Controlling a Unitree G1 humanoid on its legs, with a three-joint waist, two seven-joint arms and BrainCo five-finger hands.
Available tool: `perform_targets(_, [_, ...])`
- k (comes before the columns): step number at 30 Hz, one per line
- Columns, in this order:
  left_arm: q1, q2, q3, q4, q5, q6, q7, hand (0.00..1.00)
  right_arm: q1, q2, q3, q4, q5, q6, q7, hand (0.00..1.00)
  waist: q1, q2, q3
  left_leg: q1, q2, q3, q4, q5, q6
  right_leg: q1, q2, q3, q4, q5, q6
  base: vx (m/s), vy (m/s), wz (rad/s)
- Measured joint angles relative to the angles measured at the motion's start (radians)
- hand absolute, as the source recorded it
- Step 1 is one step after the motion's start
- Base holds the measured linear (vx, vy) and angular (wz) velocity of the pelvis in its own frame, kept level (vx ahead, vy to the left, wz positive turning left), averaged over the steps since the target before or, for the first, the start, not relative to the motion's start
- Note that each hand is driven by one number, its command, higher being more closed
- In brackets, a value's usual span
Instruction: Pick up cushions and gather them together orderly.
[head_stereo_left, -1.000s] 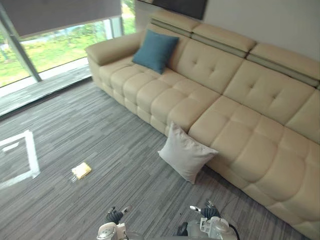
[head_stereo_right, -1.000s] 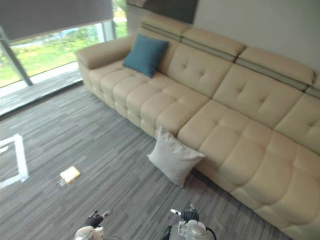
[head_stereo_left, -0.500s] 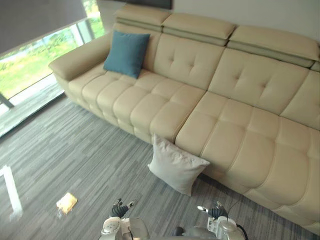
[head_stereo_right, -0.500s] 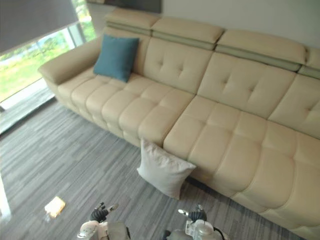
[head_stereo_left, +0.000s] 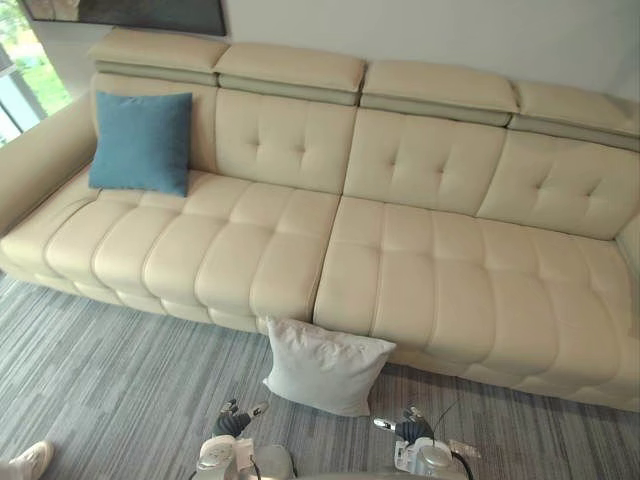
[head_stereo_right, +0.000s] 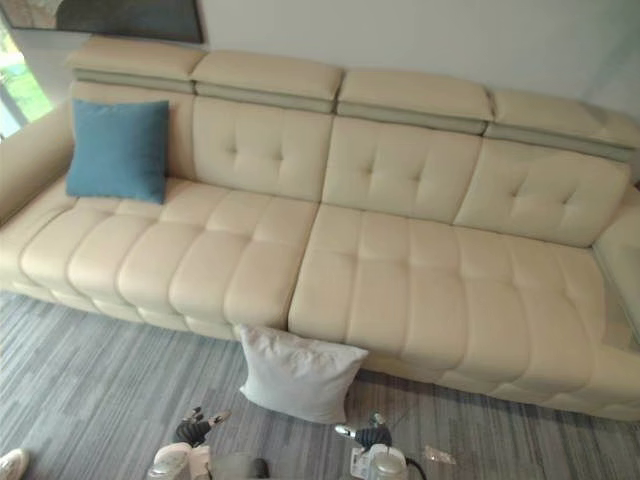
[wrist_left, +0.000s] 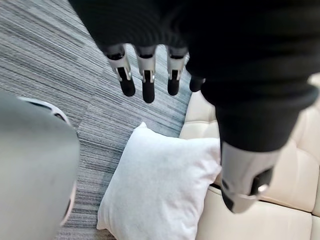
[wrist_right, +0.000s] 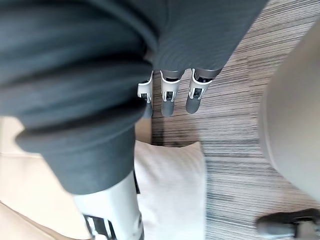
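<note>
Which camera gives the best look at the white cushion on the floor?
The left eye view: the white cushion shows whole, against the front of the sofa. The right eye view shows the same. Both wrist views show it close but cut off at the picture's edge.

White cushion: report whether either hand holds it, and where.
Nothing is held. The left hand and right hand hang open; the white cushion lies untouched against the sofa.
</note>
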Motion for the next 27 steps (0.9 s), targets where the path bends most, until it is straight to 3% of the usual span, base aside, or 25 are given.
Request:
perform_targets(2, [0.003, 0.001, -0.008, 0.004, -0.001, 0.000, 0.000, 0.00, -0.001, -0.001, -0.003, 0.001, 0.000, -0.004, 0.002, 0.00, -0.003, 0.001, 0.000, 0.048, 0.012, -0.013, -0.026, -0.004, 0.003, -0.020, -0.009, -0.062, 0.049, -0.064, -0.011, 0.12, -0.050, 0.17])
perform_targets(4, [0.005, 0.000, -0.008, 0.008, -0.002, 0.000, 0.000, 0.00, -0.005, -0.003, -0.003, 0.000, 0.000, -0.007, 0.003, 0.00, -0.009, 0.003, 0.000, 0.063, 0.029, -0.025, -0.046, -0.006, -0.004, -0.060, -0.002, -0.099, 0.014, -0.082, -0.019, 0.12, -0.140, 0.21])
perform_targets(5, [0.007, 0.002, -0.008, 0.007, -0.002, -0.001, 0.000, 0.00, -0.006, -0.005, -0.003, 0.002, 0.000, -0.008, 0.002, 0.00, -0.010, 0.001, 0.000, 0.067, 0.031, -0.030, -0.048, -0.001, -0.029, -0.072, 0.006, -0.099, -0.086, -0.056, -0.021, 0.10, -0.142, 0.09])
perform_targets(6, [0.009, 0.010, -0.008, 0.004, -0.001, -0.002, -0.002, 0.00, 0.000, -0.003, -0.003, 0.006, 0.000, -0.008, 0.002, 0.00, -0.009, -0.023, -0.010, 0.067, 0.005, -0.041, -0.048, -0.007, -0.046, -0.072, 0.003, -0.078, -0.202, 0.059, -0.036, 0.13, -0.160, 0.00])
perform_targets(7, [0.005, 0.005, -0.006, 0.013, -0.002, -0.001, 0.000, 0.00, -0.001, -0.005, -0.004, 0.008, 0.000, -0.008, 0.003, 0.00, -0.007, -0.022, -0.013, 0.073, 0.003, -0.044, -0.045, -0.016, -0.058, -0.064, 0.007, -0.071, -0.211, 0.025, -0.036, 0.16, -0.159, -0.09])
perform_targets(8, [0.008, -0.013, -0.016, 0.019, -0.002, -0.001, -0.001, 0.00, 0.000, -0.024, -0.003, 0.006, 0.000, -0.008, 0.004, 0.00, -0.011, 0.010, -0.024, 0.068, 0.024, -0.048, -0.044, -0.015, -0.061, -0.052, 0.024, -0.080, -0.237, 0.028, -0.041, 0.22, -0.186, -0.05])
perform_targets(9, [0.008, -0.025, -0.020, 0.019, 0.001, -0.001, -0.002, 0.00, -0.002, -0.035, -0.003, 0.006, 0.000, -0.008, 0.003, 0.00, -0.015, 0.025, -0.023, 0.068, 0.036, -0.051, -0.044, -0.017, -0.063, -0.047, 0.038, -0.084, -0.255, 0.028, -0.043, 0.18, -0.140, -0.01])
perform_targets(11, [0.008, -0.038, -0.019, 0.019, 0.003, 0.000, -0.001, 0.00, -0.004, -0.046, -0.004, 0.006, 0.001, -0.007, 0.003, 0.00, -0.017, 0.046, -0.024, 0.065, 0.055, -0.083, -0.050, -0.020, -0.069, -0.035, 0.064, -0.093, -0.281, 0.030, -0.047, 0.12, -0.126, 0.06])
perform_targets(13, [0.008, -0.038, -0.018, 0.018, 0.009, 0.000, -0.002, 0.00, -0.004, -0.047, -0.004, 0.009, 0.001, -0.008, 0.002, 0.00, -0.015, 0.045, -0.023, 0.057, 0.070, -0.106, -0.043, -0.028, -0.082, -0.022, 0.075, -0.114, -0.296, 0.023, -0.057, 0.08, -0.101, 0.21])
perform_targets(17, [-0.002, -0.024, -0.011, 0.003, 0.016, 0.000, -0.001, 0.00, -0.004, -0.043, -0.012, 0.008, 0.005, -0.008, -0.004, 0.00, -0.015, 0.031, -0.005, -0.091, 0.087, -0.176, 0.265, -0.058, -0.090, 0.014, 0.058, -0.170, -0.298, -0.008, -0.053, 0.03, -0.037, 0.52])
perform_targets(19, [-0.002, -0.031, -0.012, -0.020, 0.016, -0.001, -0.001, 0.00, -0.002, -0.047, -0.012, 0.008, 0.019, -0.004, -0.006, 0.00, 0.002, 0.041, 0.002, -0.176, 0.112, -0.189, 0.462, -0.068, -0.083, 0.054, 0.062, -0.162, -0.307, -0.018, -0.060, 0.08, 0.054, -0.02])
perform_targets(20, [-0.001, -0.033, -0.012, -0.022, 0.016, -0.002, 0.001, 0.00, -0.002, -0.049, -0.012, 0.009, 0.023, -0.003, -0.007, 0.00, 0.004, 0.044, 0.003, -0.180, 0.120, -0.184, 0.473, -0.094, -0.078, 0.065, 0.063, -0.157, -0.309, -0.019, -0.058, 0.10, 0.118, -0.23])
perform_targets(23, [-0.001, -0.032, -0.015, -0.027, 0.013, -0.001, 0.002, 0.00, -0.002, -0.050, -0.012, 0.005, 0.030, -0.001, -0.013, 0.00, 0.004, 0.047, 0.005, -0.204, 0.109, -0.215, 0.312, -0.112, -0.047, 0.068, 0.057, -0.133, -0.300, -0.038, -0.042, 0.08, 0.182, -0.30])
perform_targets(24, [-0.003, -0.028, -0.015, -0.030, 0.006, -0.001, 0.002, 0.00, -0.004, -0.052, -0.011, 0.011, 0.038, 0.000, -0.014, 0.00, 0.009, 0.050, 0.005, -0.192, 0.089, -0.222, 0.273, -0.093, -0.084, 0.054, 0.051, -0.110, -0.276, -0.048, -0.020, 0.09, 0.237, -0.45])
perform_targets(25, [0.000, -0.010, -0.019, -0.031, 0.008, -0.001, 0.005, 0.00, 0.002, -0.042, -0.009, 0.016, 0.040, 0.004, -0.012, 0.00, 0.013, 0.020, -0.005, -0.172, 0.058, -0.191, 0.222, -0.084, -0.069, 0.044, 0.027, -0.078, -0.288, -0.037, -0.002, 0.15, 0.262, -0.42])
perform_targets(27, [-0.001, 0.002, -0.019, -0.021, 0.010, 0.000, 0.010, 0.00, 0.005, -0.029, -0.012, 0.015, 0.040, 0.004, -0.013, 0.00, 0.010, 0.003, -0.015, -0.153, 0.028, -0.176, 0.190, -0.074, -0.057, 0.062, 0.003, -0.070, -0.332, -0.017, 0.016, 0.21, 0.192, -0.21])
